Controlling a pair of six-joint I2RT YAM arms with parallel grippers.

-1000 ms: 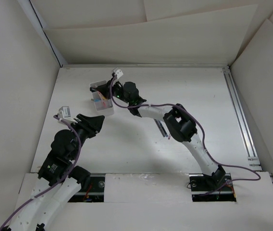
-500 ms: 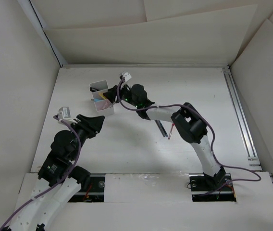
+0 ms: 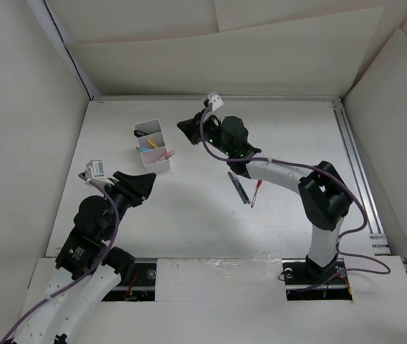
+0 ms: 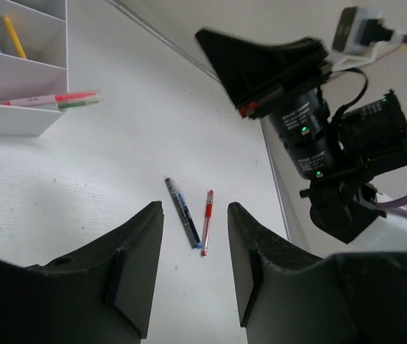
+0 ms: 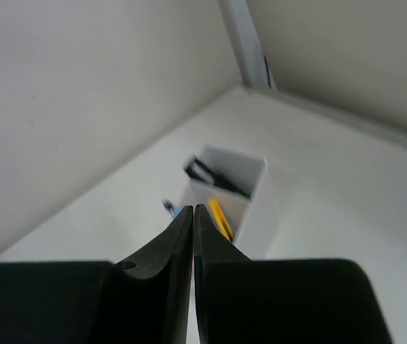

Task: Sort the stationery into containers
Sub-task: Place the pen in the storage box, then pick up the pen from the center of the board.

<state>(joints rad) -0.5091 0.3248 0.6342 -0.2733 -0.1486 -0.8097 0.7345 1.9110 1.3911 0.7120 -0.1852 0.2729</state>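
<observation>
The white three-compartment container [image 3: 152,145] stands at the back left. It holds a yellow pen [image 3: 151,143], and pink and green pens [image 4: 56,99] poke out over its rim. A black highlighter [image 5: 214,178] lies in its far compartment. My right gripper [image 3: 187,129] hovers just right of the container, its fingers [image 5: 182,236] pressed together with nothing between them. A blue-grey pen [image 3: 238,188] and a red pen [image 3: 256,193] lie side by side on the table mid-right. My left gripper [image 3: 143,183] stands open near the front left, and it frames both pens [image 4: 184,221] from afar.
White walls enclose the table [image 3: 189,215] on three sides. A metal rail [image 3: 357,172] runs along the right edge. The right arm's elbow [image 3: 324,197] rises beside the two loose pens.
The right gripper has drawn back to the right, away from the container, opening briefly and then closing. A pink pen now pokes out of the container. The left arm has not moved.
</observation>
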